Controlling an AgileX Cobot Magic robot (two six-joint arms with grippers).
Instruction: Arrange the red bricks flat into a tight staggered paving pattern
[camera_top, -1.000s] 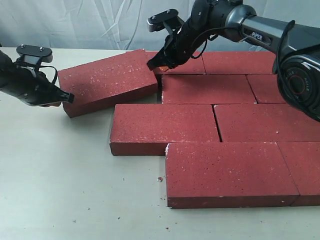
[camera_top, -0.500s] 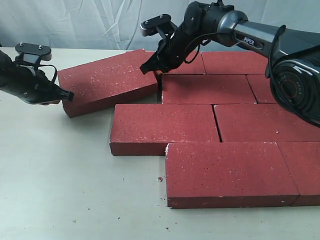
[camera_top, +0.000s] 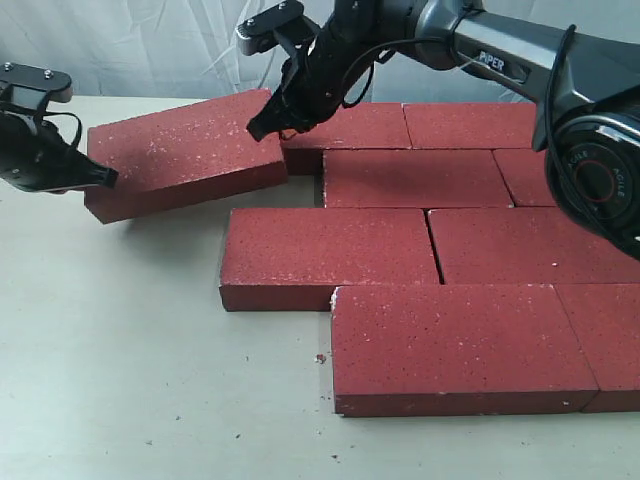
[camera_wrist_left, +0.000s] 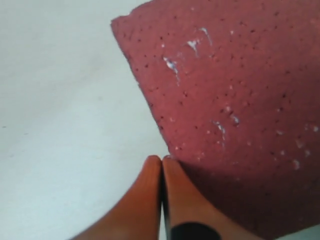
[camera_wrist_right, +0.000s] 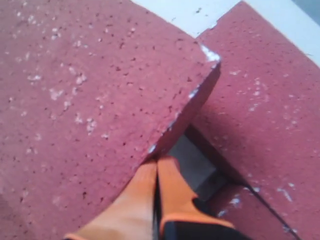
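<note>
A loose red brick (camera_top: 185, 150) is held skewed in the air at the left, apart from the laid bricks (camera_top: 420, 175). My left gripper (camera_top: 105, 178) is shut, its tips against the brick's left end (camera_wrist_left: 235, 95). My right gripper (camera_top: 258, 128) is shut too, tips pressed at the brick's right end, where it is near the back-row brick (camera_top: 345, 125). In the right wrist view the orange fingers (camera_wrist_right: 167, 182) sit at the loose brick's edge (camera_wrist_right: 75, 90), above a dark gap beside the neighbouring brick (camera_wrist_right: 260, 95). Four more bricks (camera_top: 325, 250) (camera_top: 460, 345) form the front rows.
The laid bricks rest on a pale table (camera_top: 110, 360) with small grit specks. A white cloth backdrop (camera_top: 150, 45) hangs behind. The right arm (camera_top: 500, 60) reaches across from the upper right. Bare tabletop stretches at the left and front.
The loose brick has been carried left, away from the laid rows. Both grippers moved left with it, the right one following its right end.
</note>
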